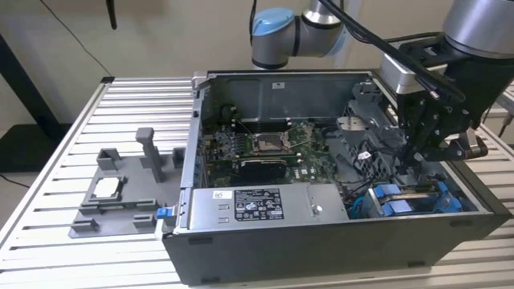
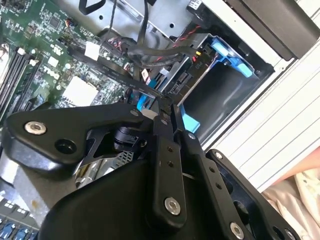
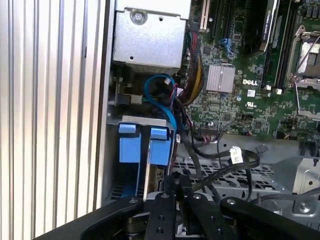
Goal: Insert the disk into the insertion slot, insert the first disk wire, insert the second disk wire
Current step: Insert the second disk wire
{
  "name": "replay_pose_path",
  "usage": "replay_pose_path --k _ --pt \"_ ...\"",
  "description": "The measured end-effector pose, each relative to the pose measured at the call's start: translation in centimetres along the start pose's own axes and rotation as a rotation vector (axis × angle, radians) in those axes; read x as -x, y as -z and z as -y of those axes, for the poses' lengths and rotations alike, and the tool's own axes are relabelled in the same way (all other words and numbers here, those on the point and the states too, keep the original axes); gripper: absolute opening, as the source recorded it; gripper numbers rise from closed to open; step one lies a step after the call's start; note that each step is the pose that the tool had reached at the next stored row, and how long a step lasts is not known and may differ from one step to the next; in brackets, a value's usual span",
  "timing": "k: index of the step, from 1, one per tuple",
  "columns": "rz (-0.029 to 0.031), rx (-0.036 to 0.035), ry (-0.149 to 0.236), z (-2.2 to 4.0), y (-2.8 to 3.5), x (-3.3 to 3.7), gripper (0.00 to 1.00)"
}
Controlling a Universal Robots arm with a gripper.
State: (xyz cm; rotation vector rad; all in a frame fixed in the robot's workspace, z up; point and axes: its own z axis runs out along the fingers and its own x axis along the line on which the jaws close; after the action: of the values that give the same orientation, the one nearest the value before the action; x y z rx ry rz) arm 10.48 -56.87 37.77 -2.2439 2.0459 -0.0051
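Note:
The disk's blue carrier tabs [image 1: 395, 206] stand in the insertion slot [image 1: 363, 209], the grey drive cage in the case corner nearest the exterior view's right. Both wrist views show the blue tabs [image 3: 160, 149] [image 2: 231, 56] inside the cage [image 3: 142, 120] [image 2: 220, 92]. My gripper [image 1: 415, 162] reaches down into the case just above the cage. Its fingers [image 2: 162, 122] are pressed together at the gripper tip [image 2: 167, 107], with a thin black cable between them. A blue wire [image 3: 161, 95] loops above the cage towards the gripper [image 3: 176, 184].
A grey power-supply box [image 1: 249, 205] fills the case's near side beside the cage. The motherboard [image 1: 273, 147] lies behind it. Black cables [image 3: 225, 156] cross a perforated bracket next to my fingers. A grey fixture [image 1: 120, 192] stands on the slatted table [image 1: 120, 108] at the exterior view's left.

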Motion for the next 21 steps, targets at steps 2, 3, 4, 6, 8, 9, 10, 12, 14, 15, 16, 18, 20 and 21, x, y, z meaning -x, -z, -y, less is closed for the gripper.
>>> replay_pose_path --k 2,3,4,6,8,9,10,12,14,15,16,18,20,21 --pt "0.0098 0.0033 -0.001 0.10 -0.01 -0.46 0.16" --pt "0.0145 0.0050 -0.002 0.15 -0.02 -0.68 0.16" --pt "0.0210 0.0059 -0.002 0.21 -0.05 -0.90 0.16" --pt "0.0368 0.0047 -0.003 0.42 -0.14 -1.22 0.16" --pt "0.0543 0.0031 -0.005 0.68 -0.25 -1.49 0.16" --pt "0.0593 0.0029 -0.005 0.79 -0.33 -1.62 0.16" --pt "0.0613 0.0040 -0.005 0.89 -0.44 -1.74 0.16" --pt "0.0627 0.0084 -0.006 1.07 -0.64 -1.89 0.16" --pt "0.0639 0.0137 -0.006 1.28 -0.86 -1.95 0.16" --pt "0.0648 0.0162 -0.007 1.38 -0.94 -1.97 0.16" --pt "0.0660 0.0188 -0.007 1.49 -1.03 -1.99 0.16" --pt "0.0676 0.0224 -0.008 1.57 -1.21 -2.01 0.16" --pt "0.0677 0.0228 -0.008 1.57 -1.21 -2.01 0.16" --pt "0.0675 0.0228 -0.008 1.57 -1.21 -2.01 0.16"
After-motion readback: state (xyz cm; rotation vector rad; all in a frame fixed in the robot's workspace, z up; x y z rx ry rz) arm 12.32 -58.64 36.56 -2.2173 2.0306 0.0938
